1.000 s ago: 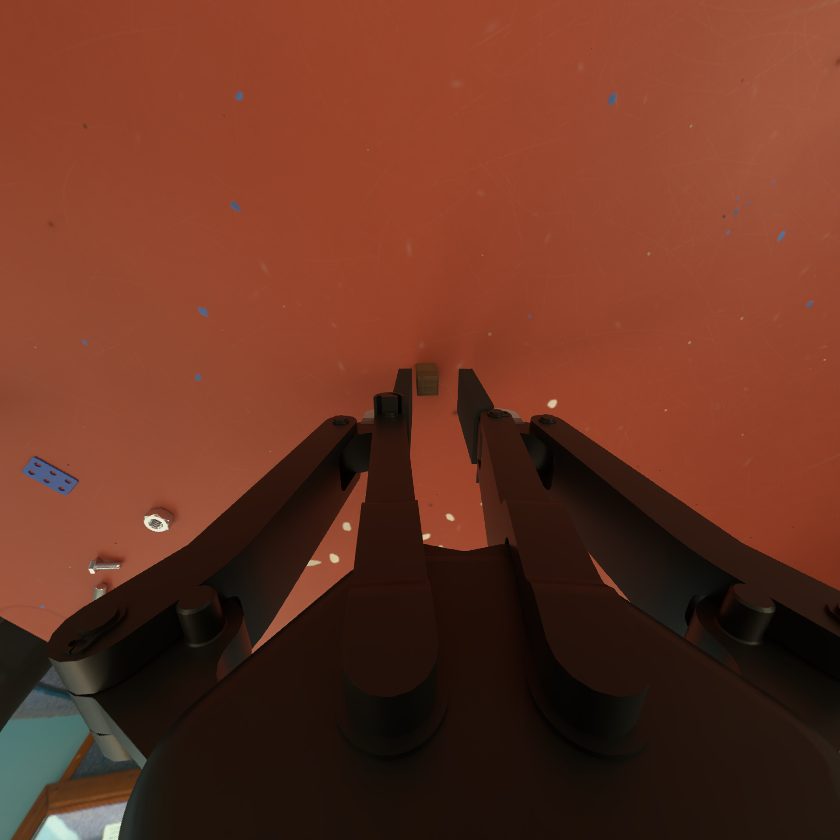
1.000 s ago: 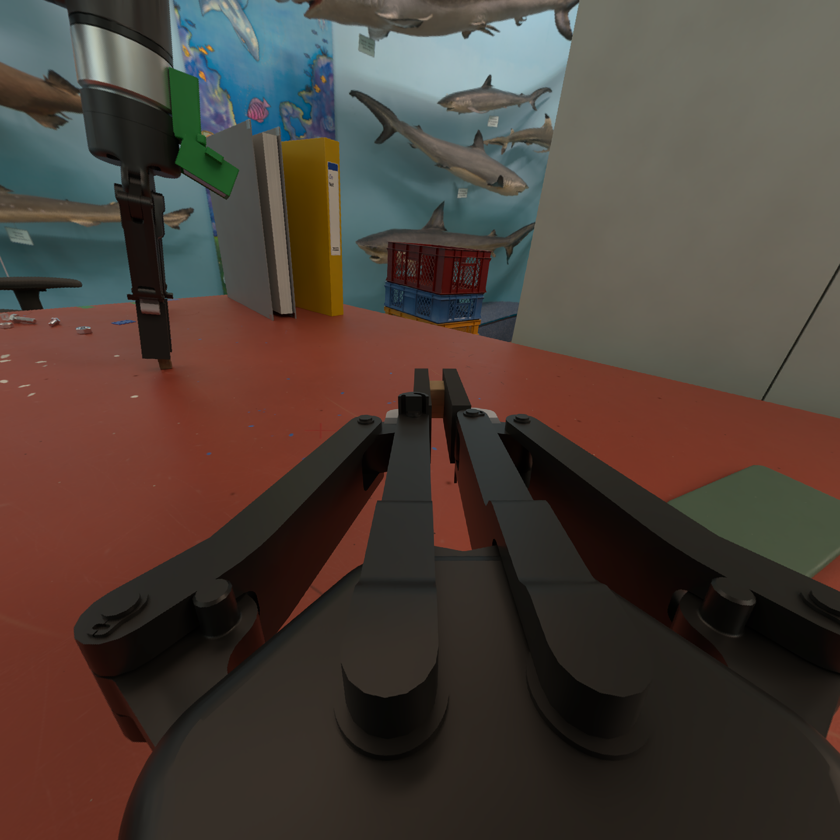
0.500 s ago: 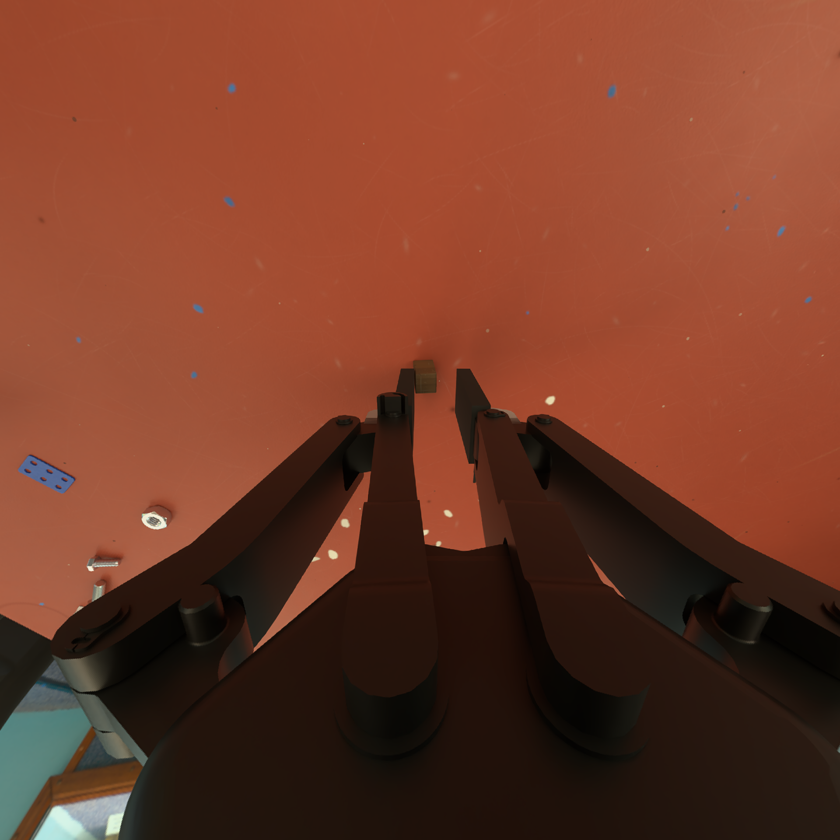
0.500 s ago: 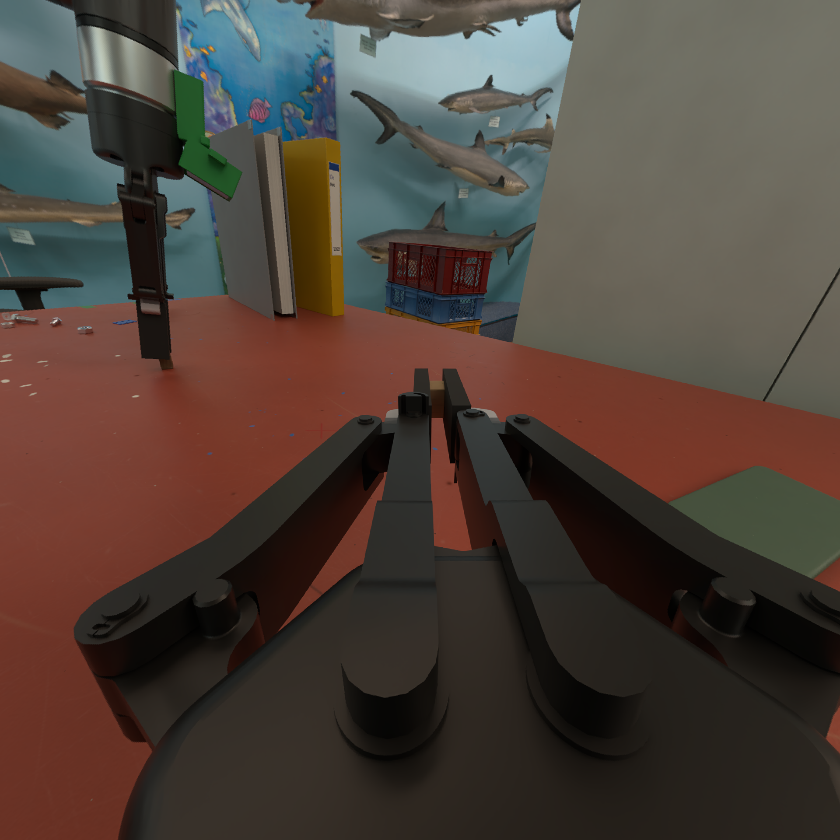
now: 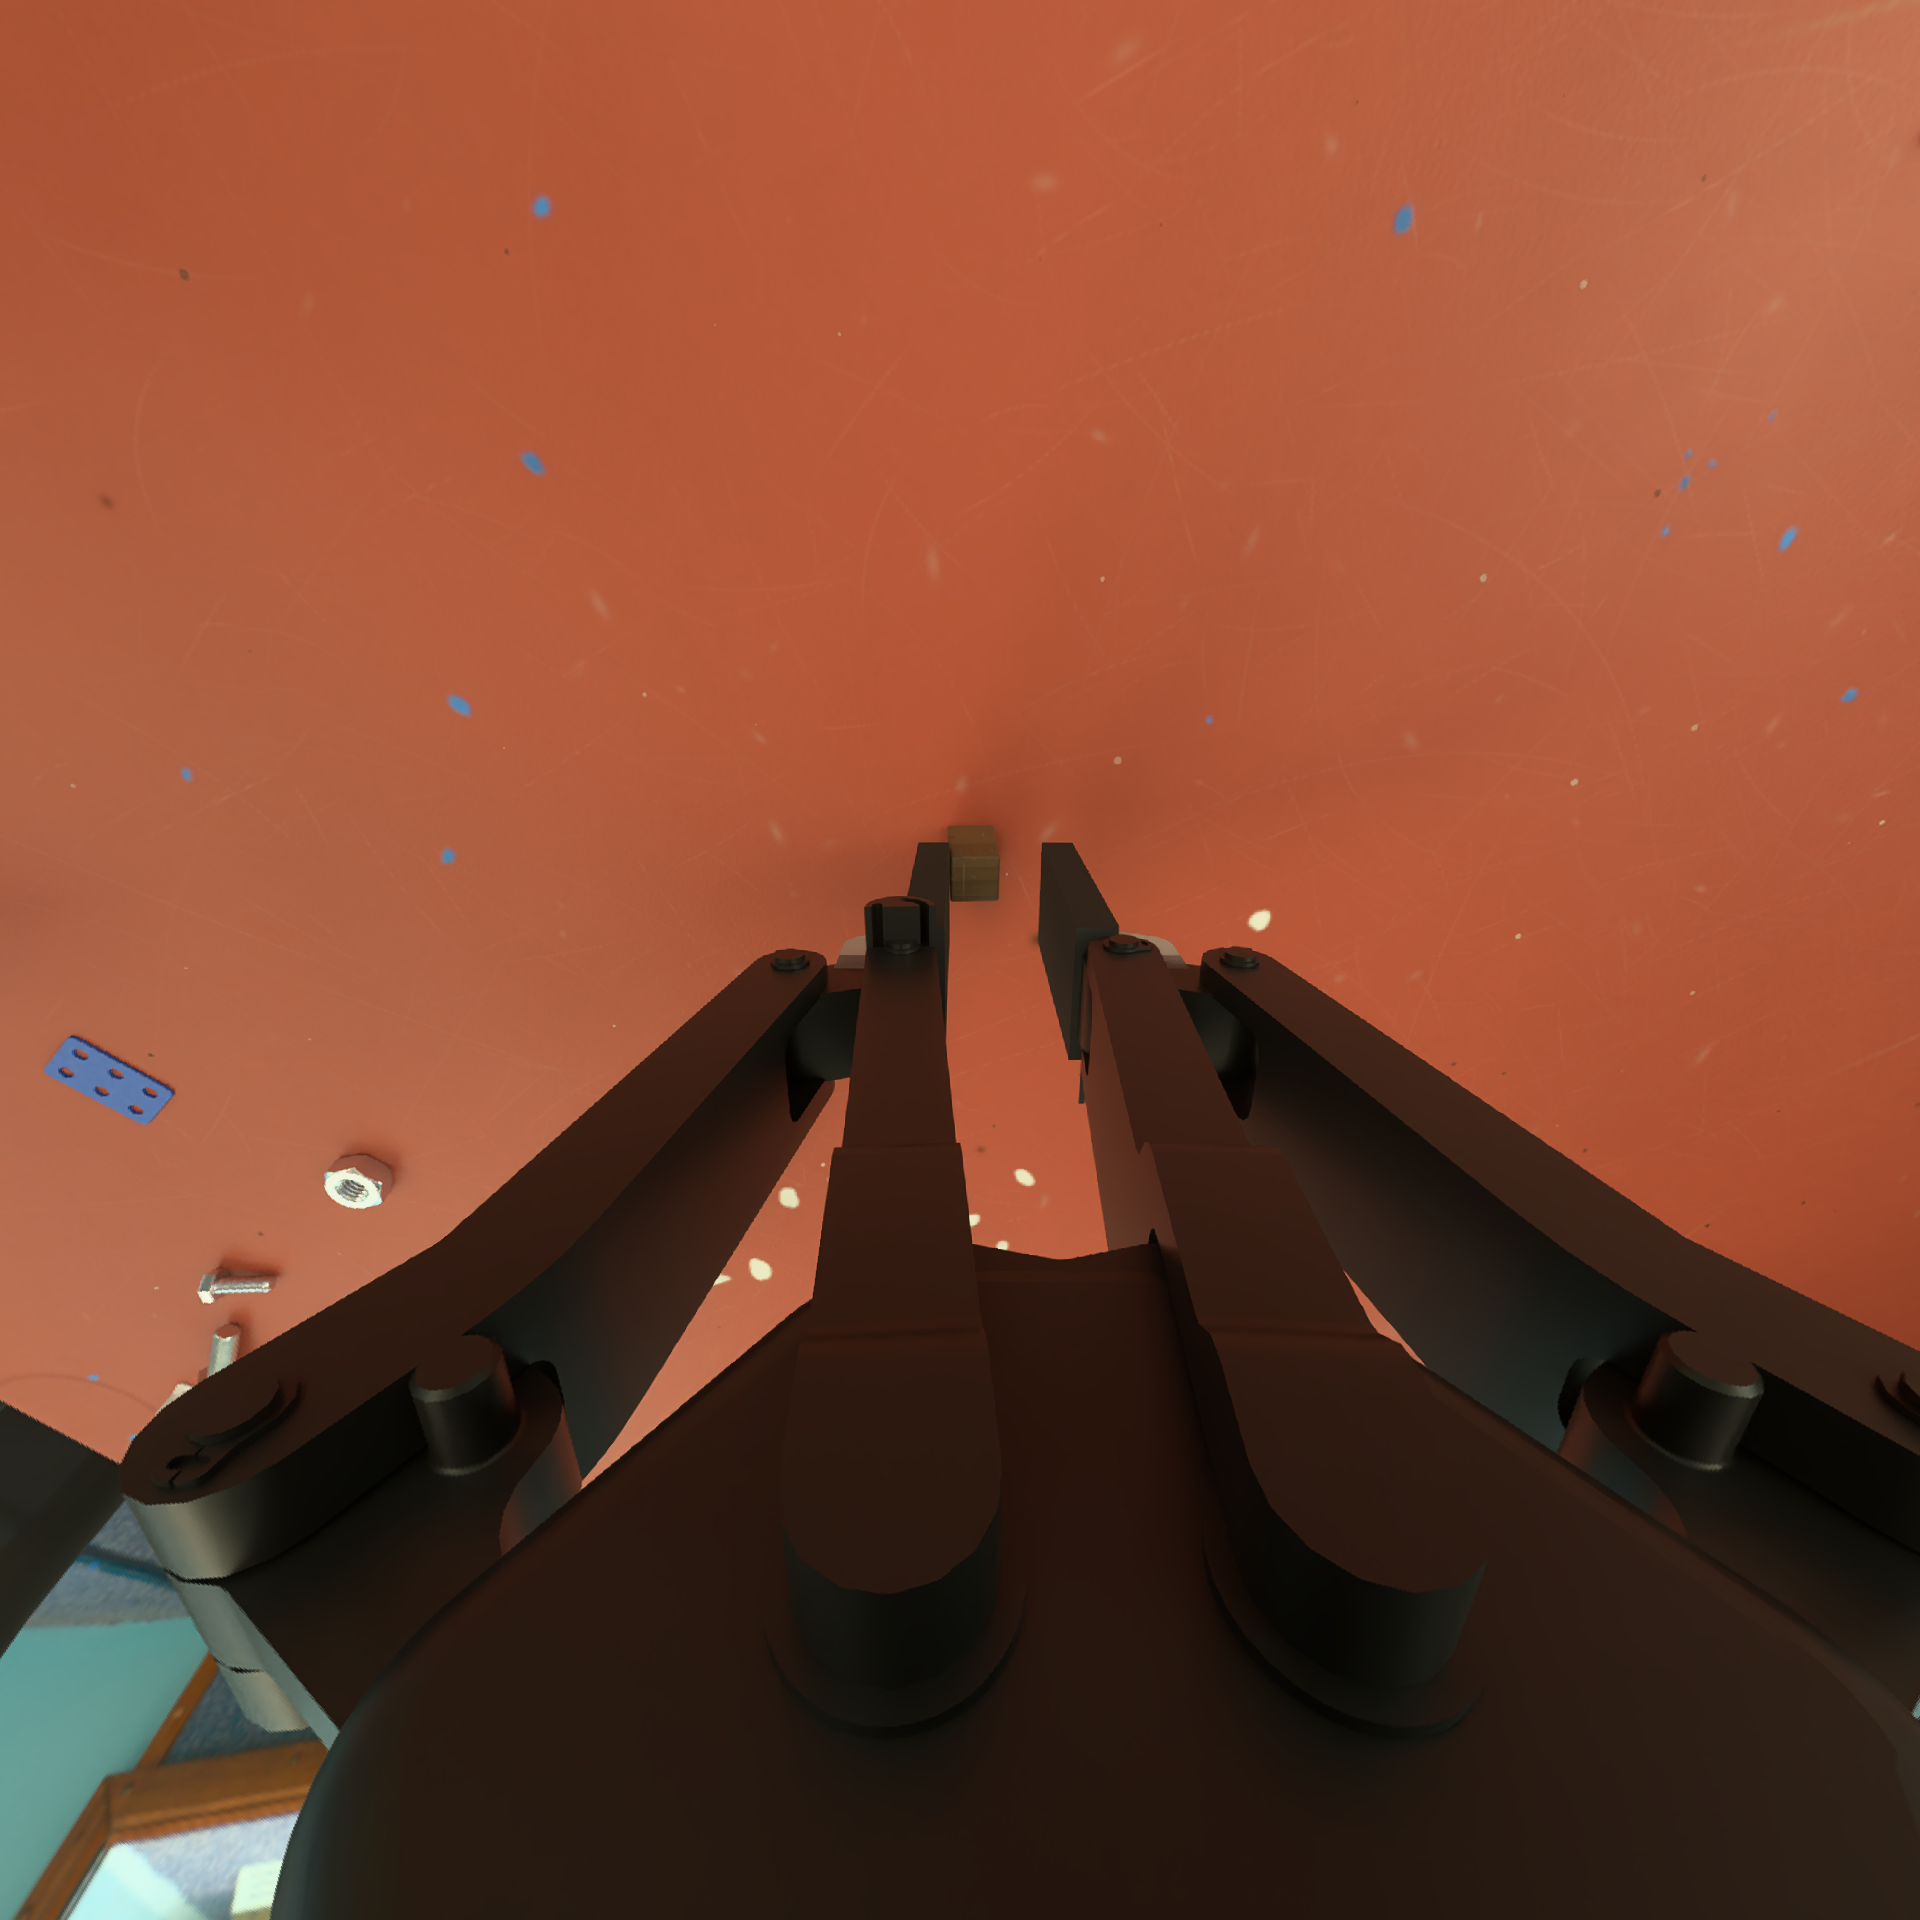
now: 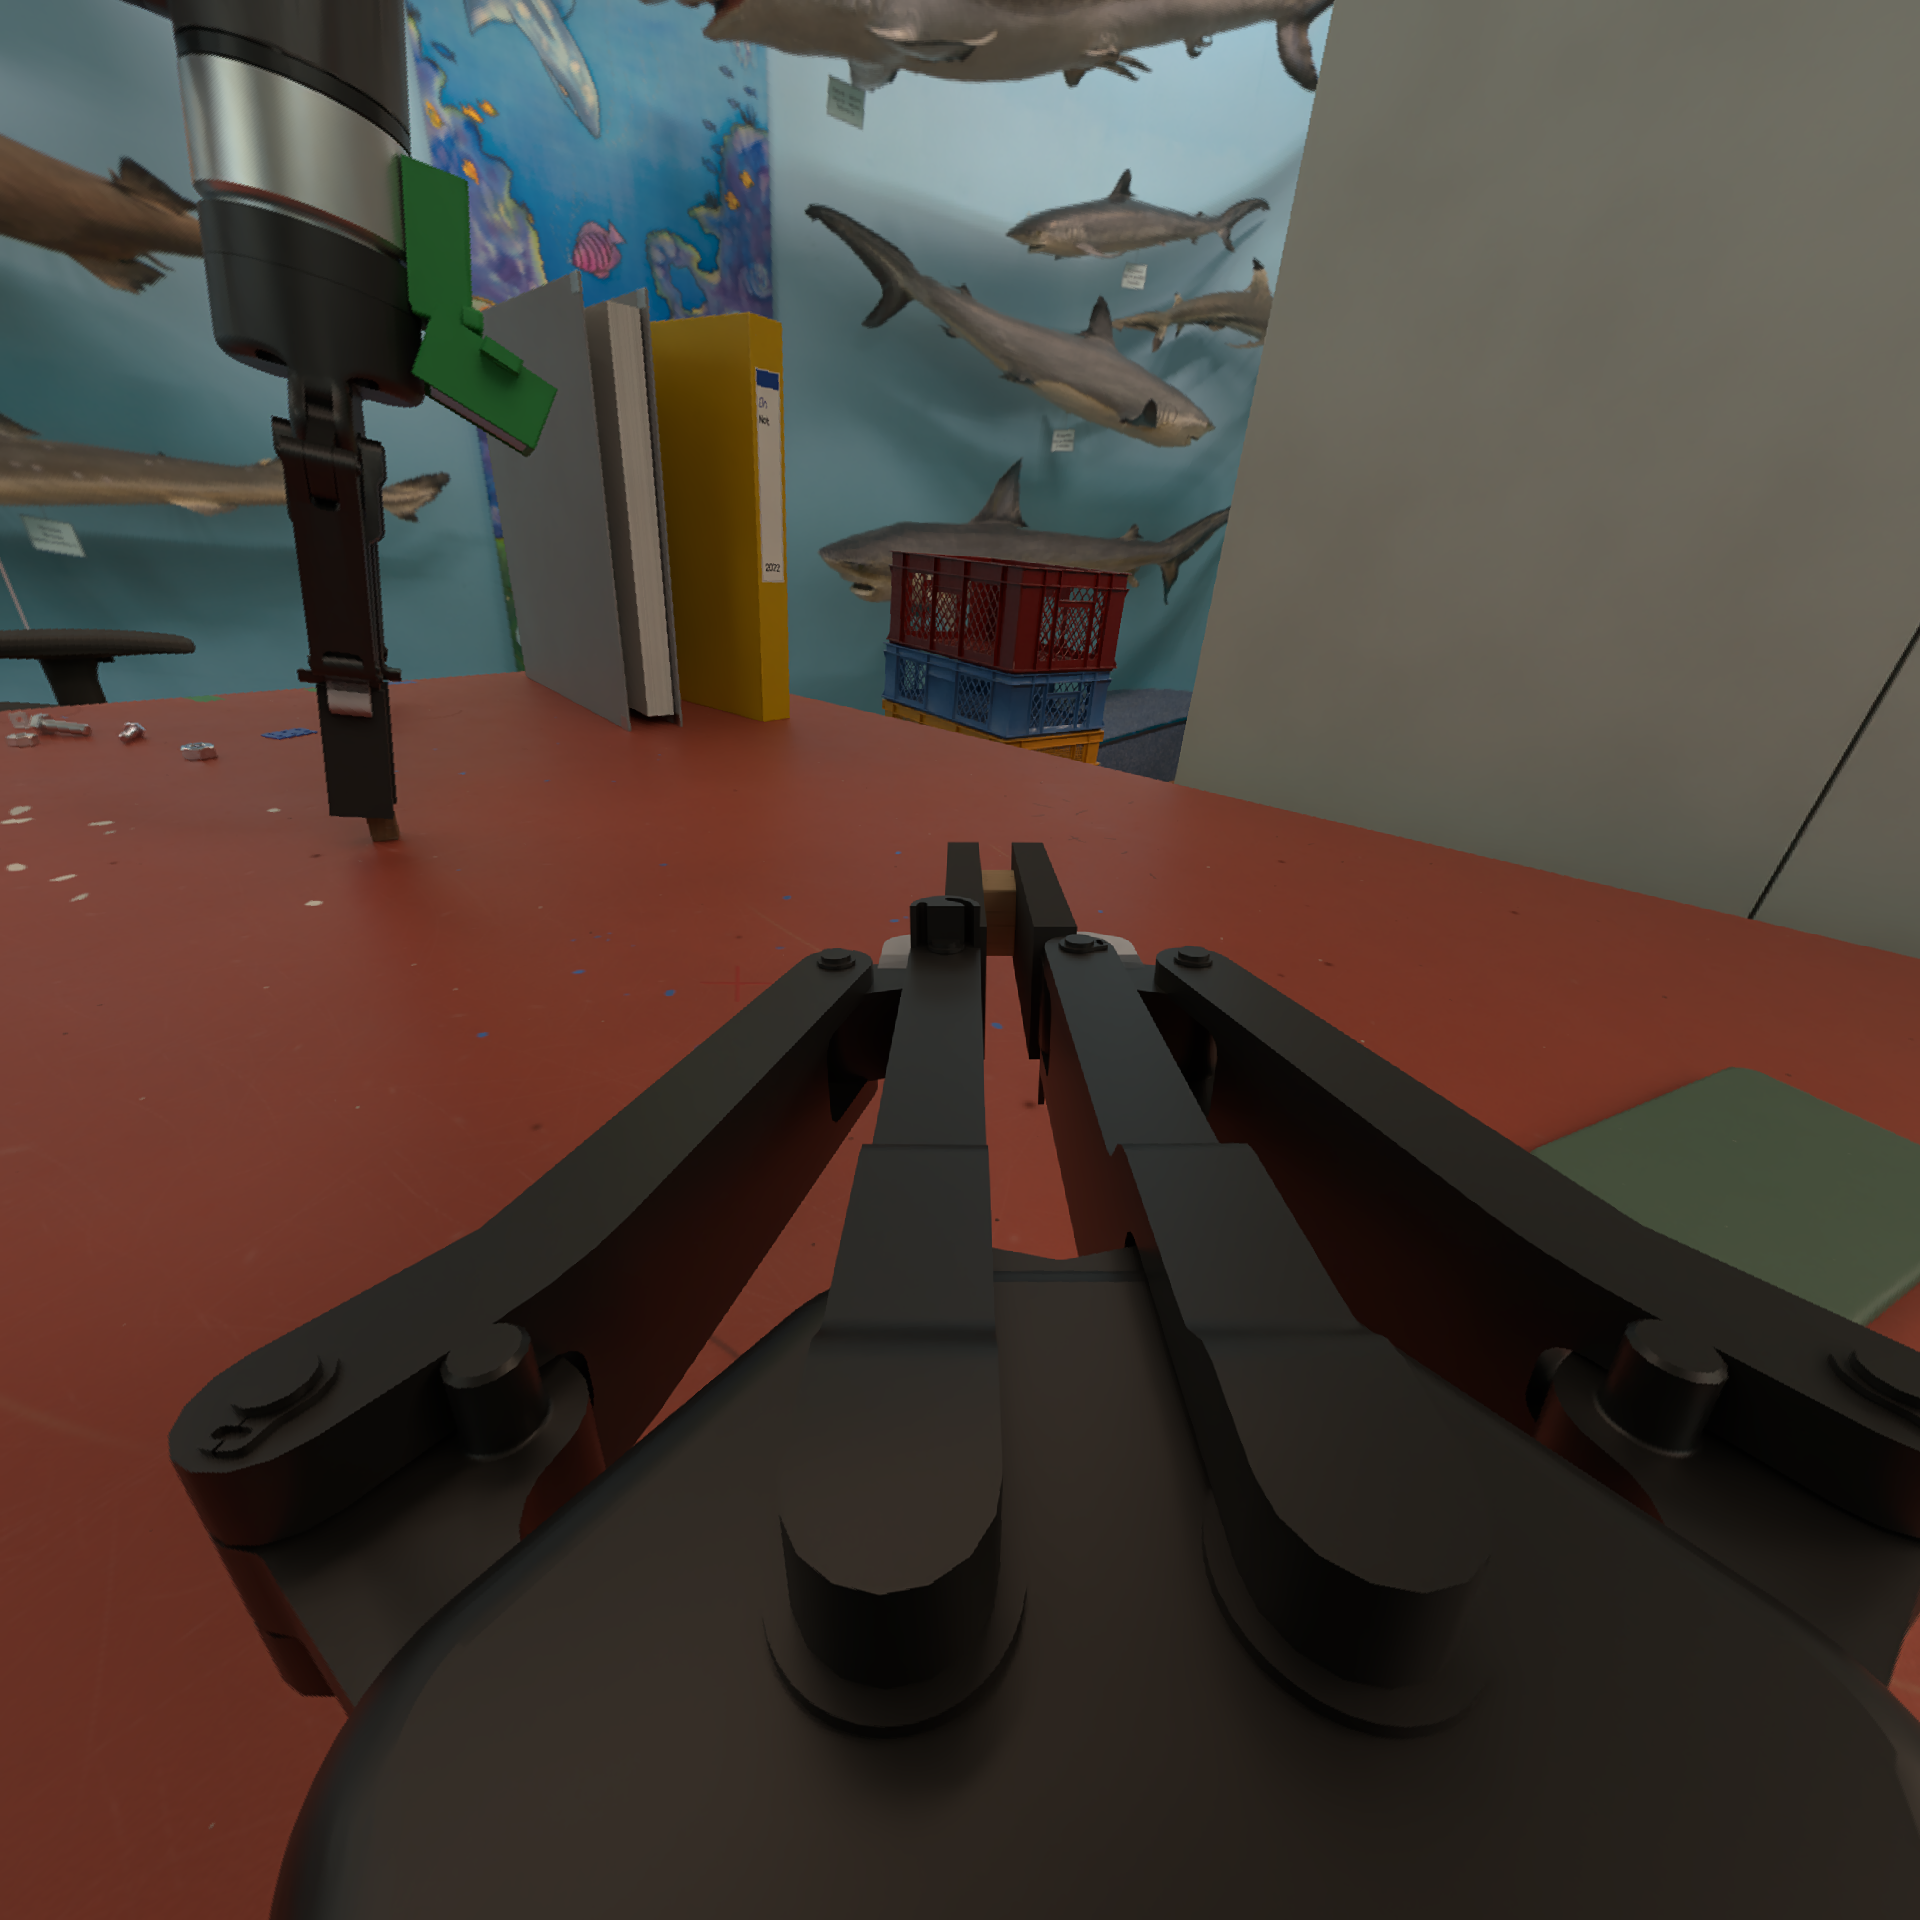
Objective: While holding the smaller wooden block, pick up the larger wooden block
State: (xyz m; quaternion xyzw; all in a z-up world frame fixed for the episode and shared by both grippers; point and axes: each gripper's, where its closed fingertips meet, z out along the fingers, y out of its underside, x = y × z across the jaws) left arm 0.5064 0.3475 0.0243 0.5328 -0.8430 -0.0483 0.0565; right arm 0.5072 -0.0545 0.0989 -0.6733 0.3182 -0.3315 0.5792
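Observation:
In the left wrist view my left gripper (image 5: 994, 871) points down at the red table (image 5: 935, 416). It is open, and its fingers straddle the larger wooden block (image 5: 974, 862). The block lies against the left finger, with a gap to the right finger. In the right wrist view my right gripper (image 6: 997, 871) is shut on the smaller, pale wooden block (image 6: 998, 906) and holds it above the table (image 6: 520, 1039). The left arm (image 6: 338, 582) shows far left in that view, its fingertips down at the larger block (image 6: 384, 829).
A blue perforated plate (image 5: 109, 1078), a nut (image 5: 357, 1181) and bolts (image 5: 237, 1285) lie left of the left gripper. In the right wrist view, a grey book and a yellow binder (image 6: 717, 520) stand at the table's back, stacked crates (image 6: 1003, 644) beyond it, and a green mat (image 6: 1756, 1174) lies at right.
My left gripper's fingers have narrowed slightly around the larger block, which now lies against the left finger. The left arm has shifted a little. The right gripper has not moved.

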